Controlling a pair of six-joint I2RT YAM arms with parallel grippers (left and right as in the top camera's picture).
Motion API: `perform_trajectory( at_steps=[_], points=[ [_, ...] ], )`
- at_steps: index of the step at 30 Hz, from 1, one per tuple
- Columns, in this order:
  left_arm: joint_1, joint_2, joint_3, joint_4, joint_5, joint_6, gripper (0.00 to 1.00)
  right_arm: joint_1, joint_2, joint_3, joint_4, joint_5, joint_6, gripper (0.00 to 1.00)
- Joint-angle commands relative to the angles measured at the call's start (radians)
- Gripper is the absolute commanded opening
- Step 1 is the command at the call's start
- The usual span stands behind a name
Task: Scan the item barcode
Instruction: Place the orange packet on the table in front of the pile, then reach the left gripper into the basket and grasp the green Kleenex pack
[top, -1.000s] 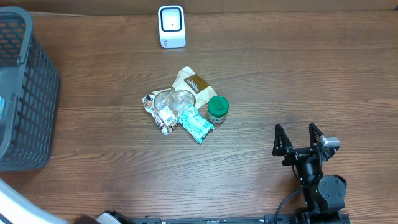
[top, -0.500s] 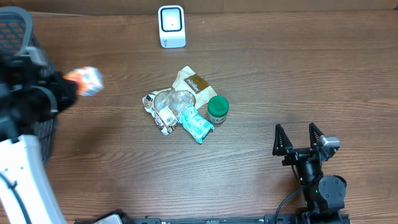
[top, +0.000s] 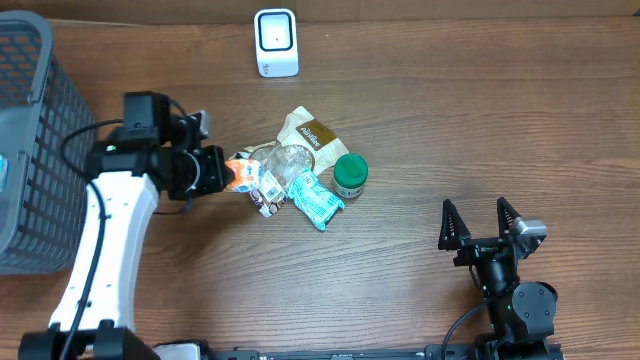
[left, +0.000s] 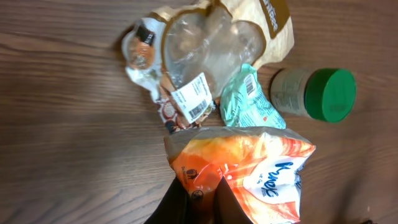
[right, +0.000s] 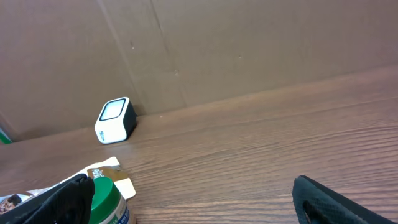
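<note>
My left gripper (top: 222, 172) is shut on one end of an orange and white snack bag (top: 240, 175), held at the left edge of the item pile. In the left wrist view the bag (left: 255, 165) hangs between my dark fingers (left: 177, 205) above the wood. The white barcode scanner (top: 276, 42) stands at the table's far edge, well beyond the bag, and shows in the right wrist view too (right: 116, 120). My right gripper (top: 483, 222) stands open and empty near the front right.
The pile holds a brown pouch (top: 308, 130), a clear wrapper with a barcode label (left: 198, 99), a teal packet (top: 315, 198) and a green-lidded jar (top: 350, 175). A dark grey basket (top: 40, 150) fills the left side.
My left arm swung in from the basket side with the orange bag and carried it right and down to the pile's edge. The right arm has not moved.
</note>
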Motion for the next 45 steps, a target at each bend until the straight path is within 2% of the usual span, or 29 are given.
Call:
perform_trajectory(
  at_steps=[1, 3, 7, 12, 19, 22, 25, 30, 36, 45],
  points=[
    [-0.047, 0.036, -0.007, 0.024, 0.028, -0.005, 0.18, 0.005, -0.008, -0.01, 0.006, -0.005, 0.0, 1.0],
    [-0.065, 0.047, -0.007, 0.044, 0.06, -0.003, 0.4, 0.005, -0.008, -0.01, 0.006, -0.005, 0.0, 1.0],
    [-0.08, 0.044, 0.008, 0.084, 0.076, -0.004, 0.62, 0.005, -0.008, -0.01, 0.006, -0.005, -0.001, 1.0],
    [-0.042, 0.042, 0.158, 0.036, 0.078, -0.003, 0.62, 0.005, -0.008, -0.01, 0.006, -0.005, 0.0, 1.0],
    [0.13, 0.042, 0.553, -0.146, -0.025, -0.002, 0.6, 0.005, -0.008, -0.01, 0.005, -0.005, 0.0, 1.0],
    [0.228, 0.042, 0.721, -0.204, -0.083, 0.017, 0.63, 0.005, -0.008, -0.01, 0.006, -0.005, 0.0, 1.0],
    [0.334, 0.042, 0.845, -0.224, -0.16, 0.02, 0.73, 0.005, -0.008, -0.01, 0.006, -0.005, 0.0, 1.0],
    [0.485, 0.042, 0.899, -0.178, -0.335, 0.019, 0.92, 0.005, -0.008, -0.01, 0.006, -0.005, -0.001, 1.0],
    [0.592, 0.083, 0.898, -0.153, -0.445, 0.021, 0.93, 0.005, -0.008, -0.01, 0.006, -0.005, -0.001, 1.0],
    [0.644, 0.252, 0.898, -0.116, -0.461, 0.019, 0.91, 0.005, -0.008, -0.01, 0.006, -0.005, -0.001, 1.0]
  ],
)
